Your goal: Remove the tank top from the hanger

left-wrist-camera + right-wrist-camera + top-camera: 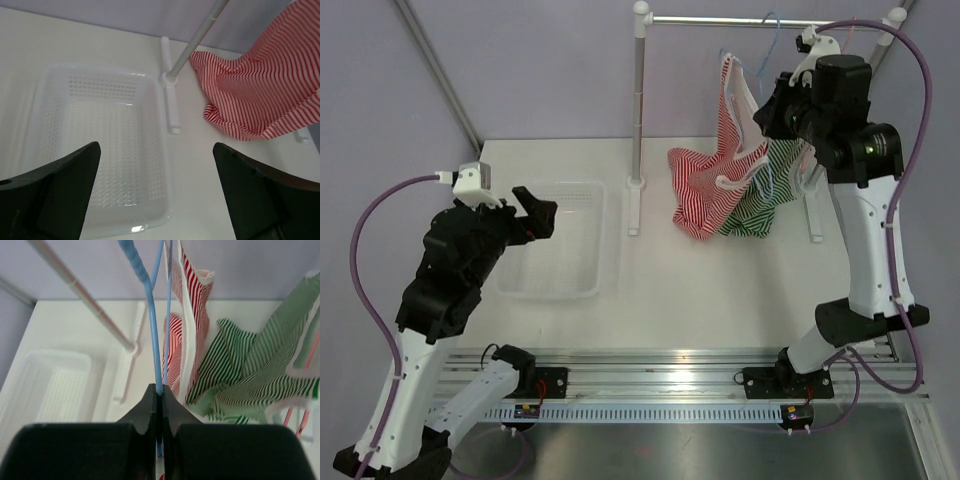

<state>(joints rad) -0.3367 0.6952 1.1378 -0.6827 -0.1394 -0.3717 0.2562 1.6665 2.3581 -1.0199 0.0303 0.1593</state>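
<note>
Progress: early, by judgement.

Right gripper [160, 390]: clenched on the blue hanger [152, 335], with the wire pinched between the fingertips and rising straight ahead of them.

Tank top [189, 305], red-striped: hangs just right of those fingertips and beyond them, not yet off the hanger.

Green top [250, 375]: further right of the fingers, close against the red one.

Rail [85, 297]: crosses up and left of the tips.

Left gripper [155, 147]: released, jaws wide, grasping nothing. Sits above the basket [95, 70], with the tank top well off to the upper right of its fingers.

Done so far: a hold on the hanger only.

Left to do: work the straps off the hanger and draw the tank top clear.
</note>
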